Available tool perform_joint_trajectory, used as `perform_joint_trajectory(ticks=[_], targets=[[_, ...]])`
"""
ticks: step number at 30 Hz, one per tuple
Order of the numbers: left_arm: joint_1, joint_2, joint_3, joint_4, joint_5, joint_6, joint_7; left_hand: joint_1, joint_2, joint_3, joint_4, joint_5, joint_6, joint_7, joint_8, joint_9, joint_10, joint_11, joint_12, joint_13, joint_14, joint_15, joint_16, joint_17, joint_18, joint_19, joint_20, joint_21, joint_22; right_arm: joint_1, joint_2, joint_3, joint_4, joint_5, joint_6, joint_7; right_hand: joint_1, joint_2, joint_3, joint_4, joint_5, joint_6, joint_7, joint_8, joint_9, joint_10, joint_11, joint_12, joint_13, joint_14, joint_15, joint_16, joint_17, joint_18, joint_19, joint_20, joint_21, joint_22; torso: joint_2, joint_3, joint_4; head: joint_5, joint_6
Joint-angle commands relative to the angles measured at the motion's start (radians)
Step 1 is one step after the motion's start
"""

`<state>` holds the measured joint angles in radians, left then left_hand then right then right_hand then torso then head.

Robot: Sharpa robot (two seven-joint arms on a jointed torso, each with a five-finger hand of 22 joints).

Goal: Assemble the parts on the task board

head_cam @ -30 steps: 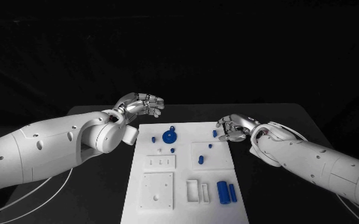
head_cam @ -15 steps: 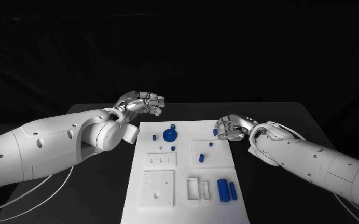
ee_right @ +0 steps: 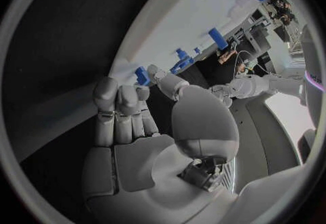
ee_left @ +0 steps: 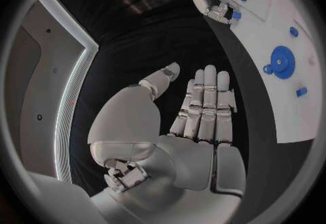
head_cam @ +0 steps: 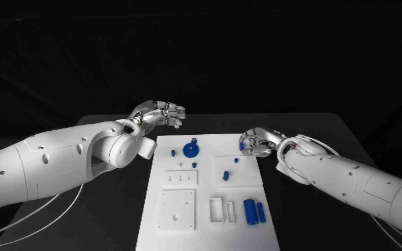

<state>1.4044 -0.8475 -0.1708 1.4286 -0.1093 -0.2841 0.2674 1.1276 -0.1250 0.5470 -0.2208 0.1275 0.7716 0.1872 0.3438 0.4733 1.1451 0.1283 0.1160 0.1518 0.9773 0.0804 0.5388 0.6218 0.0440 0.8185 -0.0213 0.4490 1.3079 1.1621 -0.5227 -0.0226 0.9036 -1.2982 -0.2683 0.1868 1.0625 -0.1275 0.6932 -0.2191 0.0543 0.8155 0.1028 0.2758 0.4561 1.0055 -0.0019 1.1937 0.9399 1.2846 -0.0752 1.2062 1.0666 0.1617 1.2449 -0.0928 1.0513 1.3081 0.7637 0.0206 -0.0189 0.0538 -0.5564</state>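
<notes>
task board (head_cam: 210, 228), white plate on black bench (head_cam: 100, 216): two blue cylinders (head_cam: 254, 212) near the robot's edge, loose, likely awaiting slots. mid-board, small blue pegs (head_cam: 225, 175). farther, blue gear (head_cam: 190, 149), apparently seated. right robot hand (head_cam: 256, 143), at the board's right edge, has its fingers open around a small blue part (head_cam: 241, 146), probably for insertion. left robot hand (head_cam: 159, 114), beyond the far-left corner, fingers apart, empty, seemingly parked clear.
</notes>
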Motion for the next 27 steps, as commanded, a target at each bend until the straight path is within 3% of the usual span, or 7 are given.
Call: perform_joint_trajectory(ticks=[1, 16, 27], targets=[[0.001, 0.001, 0.001, 0.003, -0.004, 0.012, 0.011, -0.004, -0.001, 0.004, -0.004, 0.001, 0.003, 0.003, -0.003, 0.001, -0.002, 0.006, -0.002, 0.0, -0.005, -0.001, 0.002, 0.001, 0.018, -0.007, 0.0, 0.005, 0.018, -0.001, 0.004, 0.0, -0.001, -0.017, 0.021, 0.001, -0.006, 0.004, 0.006, 0.0, -0.004, 0.112, 0.035, 0.006, 0.0, -0.079, 0.028, 0.004, -0.001, -0.001, -0.009, -0.006, 0.001, 0.1, -0.001, -0.002, 0.007, 0.019, 0.0, 0.0002, 0.0002, 0.0, 0.0], [0.001, -0.001, 0.001, 0.004, -0.006, 0.011, 0.011, -0.004, -0.001, 0.004, -0.004, 0.001, 0.003, 0.003, -0.004, 0.002, -0.003, 0.006, -0.002, 0.001, -0.005, -0.001, 0.002, 0.001, 0.017, -0.007, 0.0, 0.006, 0.018, -0.001, 0.009, -0.001, -0.002, -0.032, 0.018, -0.007, -0.011, 0.014, 0.018, 0.007, -0.005, 0.136, 0.027, 0.02, 0.006, -0.078, 0.02, 0.006, -0.001, -0.001, -0.016, -0.006, 0.003, 0.1, -0.002, -0.004, 0.01, 0.018, 0.0, 0.0007, -0.0012, 0.002, -0.004], [0.001, -0.002, 0.001, 0.004, -0.006, 0.011, 0.011, -0.005, -0.001, 0.004, -0.003, 0.001, 0.004, 0.003, -0.004, 0.002, -0.002, 0.006, -0.002, 0.001, -0.005, -0.001, 0.002, 0.001, 0.017, -0.007, 0.0, 0.006, 0.018, -0.001, 0.013, -0.001, -0.003, -0.056, 0.011, -0.023, -0.023, 0.019, 0.032, 0.019, -0.005, 0.186, 0.006, 0.052, 0.022, -0.069, 0.001, 0.007, -0.004, 0.0, -0.033, -0.009, 0.005, 0.1, 0.001, -0.007, 0.014, 0.017, -0.001, 0.0015, -0.0007, 0.002, -0.006]])
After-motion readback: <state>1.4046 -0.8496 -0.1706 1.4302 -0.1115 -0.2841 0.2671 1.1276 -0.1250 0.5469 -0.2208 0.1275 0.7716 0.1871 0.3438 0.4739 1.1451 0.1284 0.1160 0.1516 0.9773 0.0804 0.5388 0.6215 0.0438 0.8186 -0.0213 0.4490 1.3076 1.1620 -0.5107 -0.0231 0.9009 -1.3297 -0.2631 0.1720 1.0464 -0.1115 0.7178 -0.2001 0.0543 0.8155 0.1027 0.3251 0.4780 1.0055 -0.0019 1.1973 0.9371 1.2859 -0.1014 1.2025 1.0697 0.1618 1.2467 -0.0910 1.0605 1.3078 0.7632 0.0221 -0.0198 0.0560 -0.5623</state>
